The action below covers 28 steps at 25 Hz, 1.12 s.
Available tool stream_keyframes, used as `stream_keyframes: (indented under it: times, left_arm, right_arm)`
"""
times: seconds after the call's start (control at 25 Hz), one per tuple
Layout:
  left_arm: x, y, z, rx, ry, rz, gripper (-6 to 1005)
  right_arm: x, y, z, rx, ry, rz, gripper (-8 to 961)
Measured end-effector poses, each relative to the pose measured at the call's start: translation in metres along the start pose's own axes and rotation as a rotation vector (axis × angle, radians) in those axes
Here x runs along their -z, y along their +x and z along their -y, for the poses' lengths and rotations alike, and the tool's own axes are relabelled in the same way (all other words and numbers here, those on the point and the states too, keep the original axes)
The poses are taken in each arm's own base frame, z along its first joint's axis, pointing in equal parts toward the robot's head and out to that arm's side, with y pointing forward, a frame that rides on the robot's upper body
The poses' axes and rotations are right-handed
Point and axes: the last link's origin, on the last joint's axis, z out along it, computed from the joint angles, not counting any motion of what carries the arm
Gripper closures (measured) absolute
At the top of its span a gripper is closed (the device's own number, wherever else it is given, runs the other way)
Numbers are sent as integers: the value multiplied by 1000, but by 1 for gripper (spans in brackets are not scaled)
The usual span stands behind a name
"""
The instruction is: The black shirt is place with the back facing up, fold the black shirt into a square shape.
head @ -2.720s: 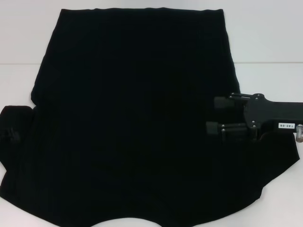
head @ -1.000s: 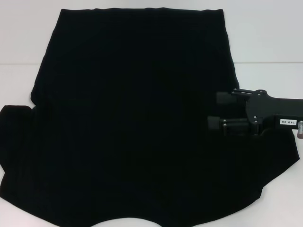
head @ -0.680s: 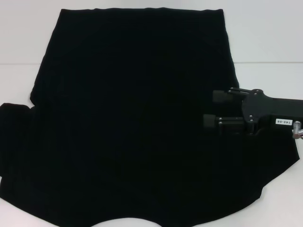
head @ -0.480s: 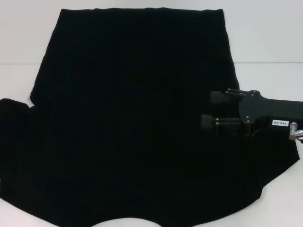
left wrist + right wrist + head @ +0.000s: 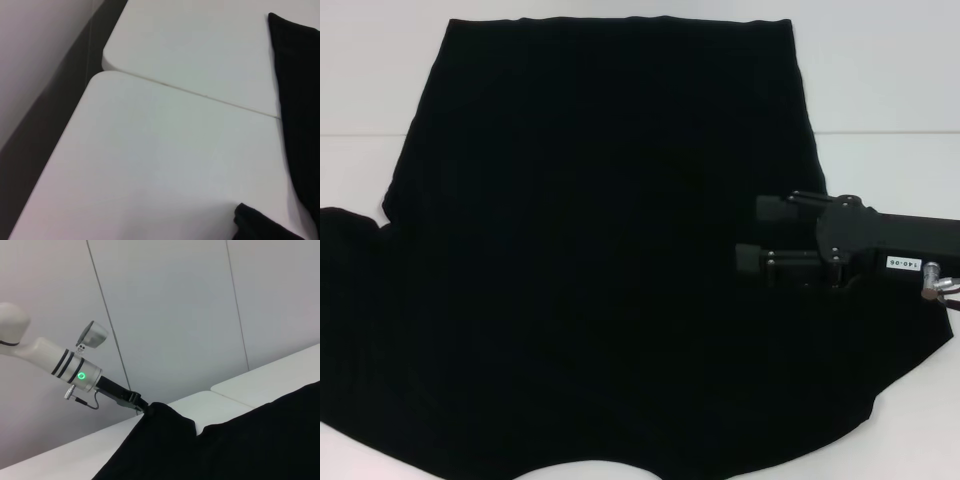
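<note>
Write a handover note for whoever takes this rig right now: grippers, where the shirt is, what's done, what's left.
Right gripper: open, hovering over the right side of the black shirt, fingers pointing toward its middle, holding nothing.
Left gripper: out of the head view, at the tip of the shirt's left sleeve, where the cloth rises to meet it; grip not visible.
Shirt: spread flat on the white table, both sleeves out to the sides.
Done: shirt laid out; no fold is visible.
Left: fold the sleeves and sides in, then fold to a square.
</note>
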Motion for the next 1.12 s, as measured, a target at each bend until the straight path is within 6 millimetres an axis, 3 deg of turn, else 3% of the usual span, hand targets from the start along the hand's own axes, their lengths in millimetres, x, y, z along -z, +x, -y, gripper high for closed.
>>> stream_keyframes:
  times: [0.6,0.88,1.12]
  left_arm:
    - [0,4,-14,-1,-67,6,973]
    - [11,8,-39,-5,-253,13,973]
    - [19,8,-63,-134,-408,36,973]
  right_arm:
    - [1,5,-2,-20,2,6,41]
    - [2,6,-3,-24,-1,7,40]
    - [5,9,-3,-32,3,5,40]
